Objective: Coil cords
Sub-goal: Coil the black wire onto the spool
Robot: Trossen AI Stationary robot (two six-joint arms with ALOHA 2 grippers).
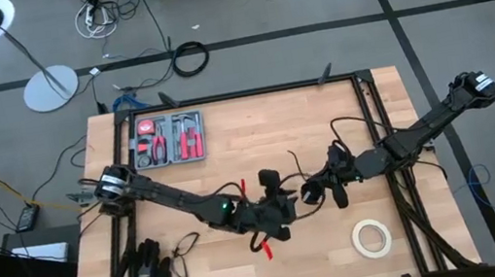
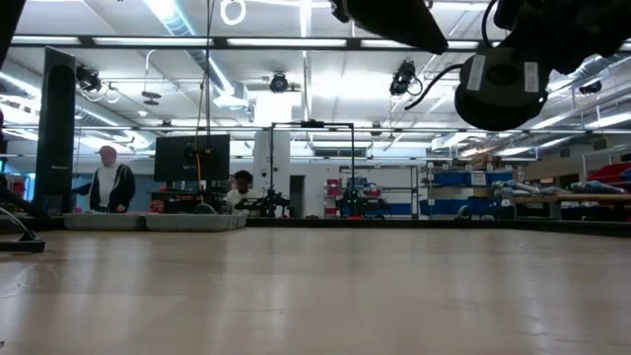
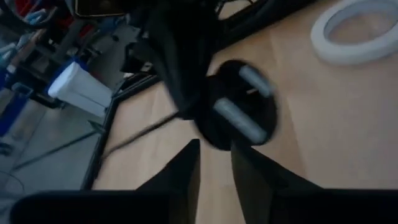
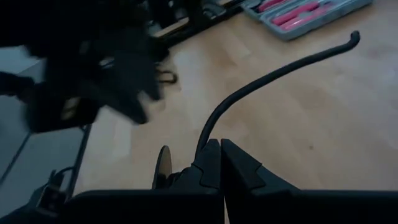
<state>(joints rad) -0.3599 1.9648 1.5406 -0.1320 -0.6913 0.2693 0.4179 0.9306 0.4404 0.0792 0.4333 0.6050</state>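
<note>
A wooden table (image 1: 256,132) is carrying two arms: the right gripper (image 4: 221,163) is pinching the black cord (image 4: 261,84); the left gripper (image 3: 214,165) is standing slightly parted, empty.

Both arms are showing dark, nearly black jointed links. The left arm (image 1: 173,201) is glowing with a small green light near its wrist, and the right arm (image 1: 423,130) is wearing a pale band at its base end, with thin black cables trailing alongside.
</note>
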